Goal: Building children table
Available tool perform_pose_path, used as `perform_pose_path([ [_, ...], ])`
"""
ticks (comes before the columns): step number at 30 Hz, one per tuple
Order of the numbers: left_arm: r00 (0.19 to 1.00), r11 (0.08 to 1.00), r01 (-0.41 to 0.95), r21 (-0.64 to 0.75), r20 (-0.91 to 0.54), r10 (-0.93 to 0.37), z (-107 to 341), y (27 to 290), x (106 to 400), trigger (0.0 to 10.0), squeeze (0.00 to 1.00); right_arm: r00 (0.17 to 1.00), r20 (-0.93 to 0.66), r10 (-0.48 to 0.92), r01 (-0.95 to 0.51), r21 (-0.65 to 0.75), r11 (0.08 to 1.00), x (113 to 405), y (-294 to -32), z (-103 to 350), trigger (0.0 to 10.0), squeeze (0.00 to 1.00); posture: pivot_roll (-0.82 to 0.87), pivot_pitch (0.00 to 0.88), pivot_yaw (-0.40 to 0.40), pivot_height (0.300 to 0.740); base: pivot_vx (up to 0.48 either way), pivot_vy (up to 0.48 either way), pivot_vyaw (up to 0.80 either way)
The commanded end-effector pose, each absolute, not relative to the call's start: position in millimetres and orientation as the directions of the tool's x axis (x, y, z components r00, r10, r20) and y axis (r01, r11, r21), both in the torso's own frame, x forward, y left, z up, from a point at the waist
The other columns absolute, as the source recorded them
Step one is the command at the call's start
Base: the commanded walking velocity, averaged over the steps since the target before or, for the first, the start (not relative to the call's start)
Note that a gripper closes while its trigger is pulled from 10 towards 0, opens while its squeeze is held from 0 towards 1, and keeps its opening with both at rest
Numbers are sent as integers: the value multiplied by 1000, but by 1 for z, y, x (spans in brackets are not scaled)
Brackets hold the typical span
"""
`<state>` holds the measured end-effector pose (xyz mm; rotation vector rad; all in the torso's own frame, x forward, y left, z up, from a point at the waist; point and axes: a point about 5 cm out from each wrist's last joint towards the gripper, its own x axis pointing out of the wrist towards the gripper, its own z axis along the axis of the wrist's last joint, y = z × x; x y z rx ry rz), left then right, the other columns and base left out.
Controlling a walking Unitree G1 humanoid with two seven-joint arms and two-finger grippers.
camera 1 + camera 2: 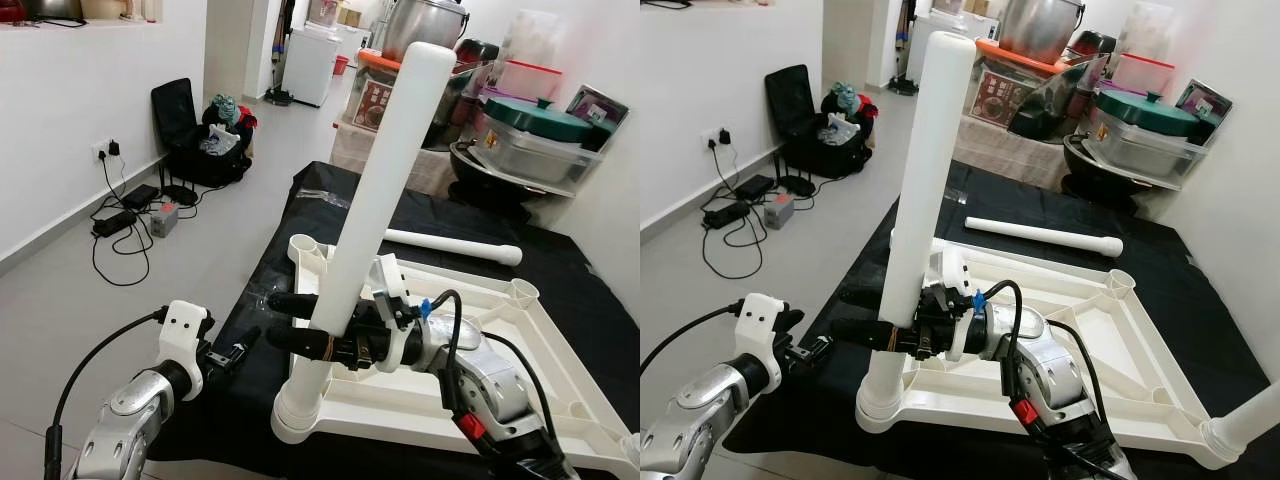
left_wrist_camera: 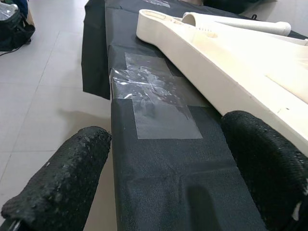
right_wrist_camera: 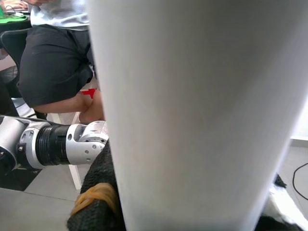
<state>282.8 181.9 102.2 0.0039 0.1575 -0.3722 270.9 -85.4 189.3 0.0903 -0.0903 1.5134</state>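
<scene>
The white leg (image 1: 378, 190) hides part of the right hand (image 1: 290, 322) gripping it; beyond it, a seated person (image 3: 57, 62) is cut off above the waist.

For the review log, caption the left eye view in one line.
Right gripper clasps an upright white leg seated in the upturned tabletop's corner socket.

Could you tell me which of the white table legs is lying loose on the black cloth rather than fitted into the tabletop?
The leg lying flat beyond the upturned tabletop. The leg held by the right gripper stands in a corner socket.
</scene>
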Motion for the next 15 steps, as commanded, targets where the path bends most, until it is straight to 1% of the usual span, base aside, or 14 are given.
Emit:
perform_pose_path([
  [1,914,927,374,-34,-156,-375,102,179,284,10000,0,47,-19,999,-981,187,50,262,-86,143,10000,0,164,0,-215,740,0,0,0],
  [9,913,926,376,-35,-160,-376,100,178,283,10000,0,46,-26,999,-981,189,50,260,-87,139,10000,0,163,0,-214,740,0,0,0],
  [13,913,926,375,-33,-161,-376,100,179,283,10000,0,63,-46,997,-981,180,70,258,-88,134,10000,0,161,0,-211,740,0,0,0],
  [15,913,927,374,-32,-161,-374,100,180,283,10000,0,143,-80,986,-976,153,154,260,-92,127,10000,0,156,0,-207,740,0,0,0],
])
